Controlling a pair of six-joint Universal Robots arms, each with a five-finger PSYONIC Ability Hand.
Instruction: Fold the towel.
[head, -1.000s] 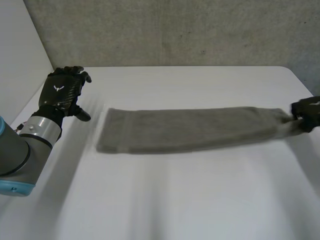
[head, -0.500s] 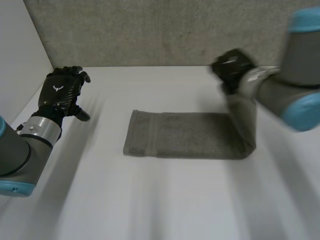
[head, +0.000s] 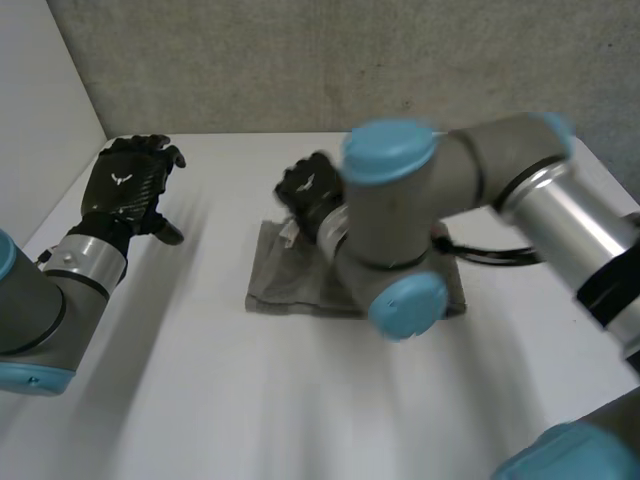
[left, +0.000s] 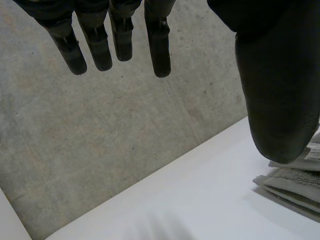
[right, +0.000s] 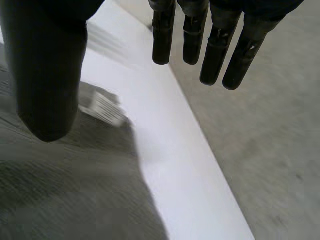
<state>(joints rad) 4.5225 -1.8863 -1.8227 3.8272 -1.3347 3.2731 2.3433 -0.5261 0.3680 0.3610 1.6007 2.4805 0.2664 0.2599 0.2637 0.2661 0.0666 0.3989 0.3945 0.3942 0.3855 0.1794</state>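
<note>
The grey towel lies folded over on itself in the middle of the white table. My right arm reaches across it, hiding much of the cloth. My right hand hovers over the towel's left end, open, its fingers straight and apart from the thumb, holding nothing. Under its palm lies the towel with a small white label at its edge. My left hand is raised at the table's left, open, clear of the cloth. Beside its thumb shows the towel's layered edge.
A grey wall runs behind the table's far edge, and a white wall stands at the left. My right arm's bulky elbow hangs low over the towel's right half. Bare table lies in front of the towel.
My right hand has carried the towel's right end across to the left end, halving its length, and has opened and let the cloth go. My left hand has stayed put.
</note>
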